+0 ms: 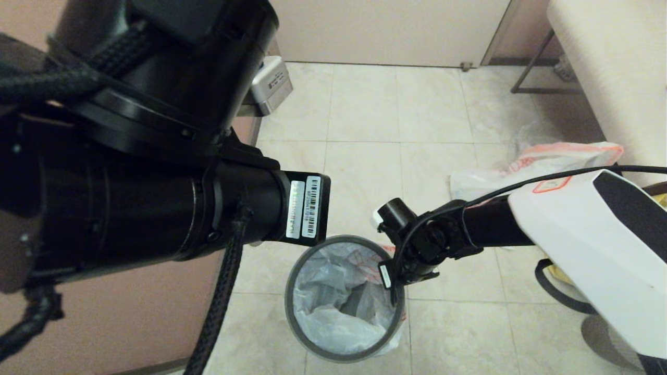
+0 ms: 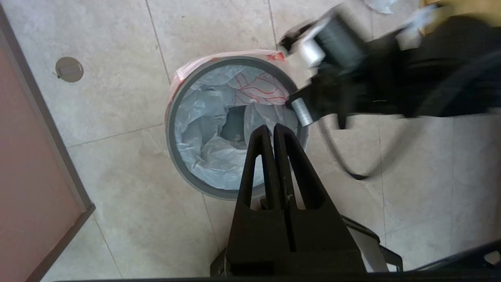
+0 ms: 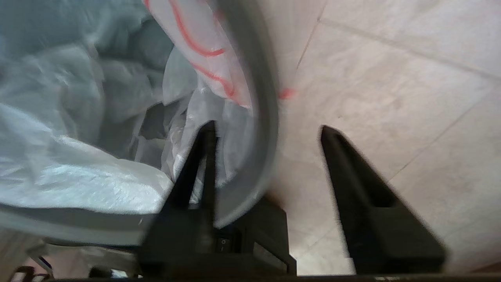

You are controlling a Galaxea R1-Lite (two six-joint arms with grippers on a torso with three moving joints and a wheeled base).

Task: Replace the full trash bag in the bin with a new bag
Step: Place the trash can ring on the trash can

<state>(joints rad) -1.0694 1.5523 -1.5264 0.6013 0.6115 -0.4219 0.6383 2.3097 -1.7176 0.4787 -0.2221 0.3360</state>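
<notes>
Inside bin (image 1: pixel 318 350), crumpled translucent new bag (image 1: pixel 333 312).

The tiled floor (image 1: pixel 365 120) carries the bin (image 1: pixel 307 341) at six o'clock, and a limp white bag (image 1: pixel 552 161) at three o'clock.

We see an indoor room that looks like a washroom or utility corner: pale tiles (image 1: pixel 432 109) underfoot, a round drain cover (image 2: pixel 69 69) set in them, pinkish wall panels (image 1: pixel 385 28) and a small lined bin (image 1: pixel 344 304) on the floor.
</notes>
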